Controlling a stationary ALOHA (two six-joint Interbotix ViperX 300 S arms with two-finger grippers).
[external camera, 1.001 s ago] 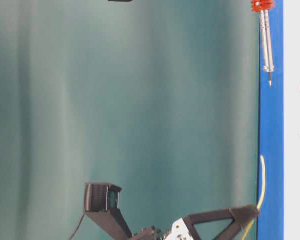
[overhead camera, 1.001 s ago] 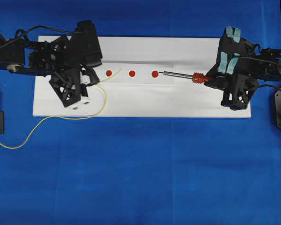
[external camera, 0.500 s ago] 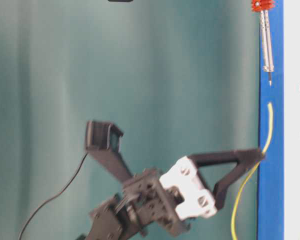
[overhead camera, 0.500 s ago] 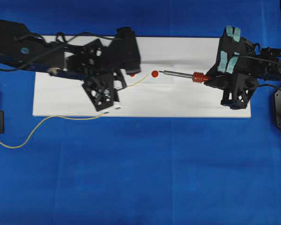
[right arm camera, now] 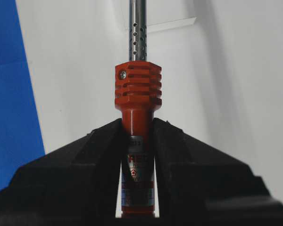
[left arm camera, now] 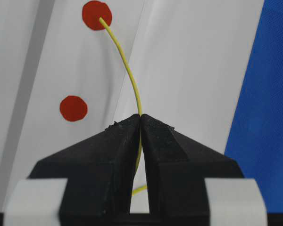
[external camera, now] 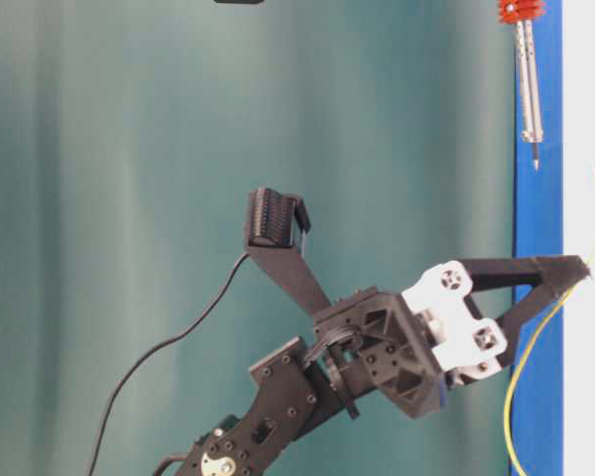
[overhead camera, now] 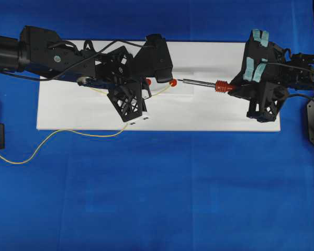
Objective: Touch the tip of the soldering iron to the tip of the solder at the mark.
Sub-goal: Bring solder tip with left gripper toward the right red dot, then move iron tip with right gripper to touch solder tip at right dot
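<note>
Reaching across the board [overhead camera: 209, 55], left tool [left arm camera: 140, 117] pinching solder [left arm camera: 127, 70].

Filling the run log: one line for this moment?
left claw: shut on solder | solder tip: at red mark | right claw: shut on soldering iron | tips: apart

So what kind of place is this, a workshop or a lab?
Probably a robotics lab test bench: a blue cloth under a white board marked with red dots, plus a plain teal backdrop.
</note>
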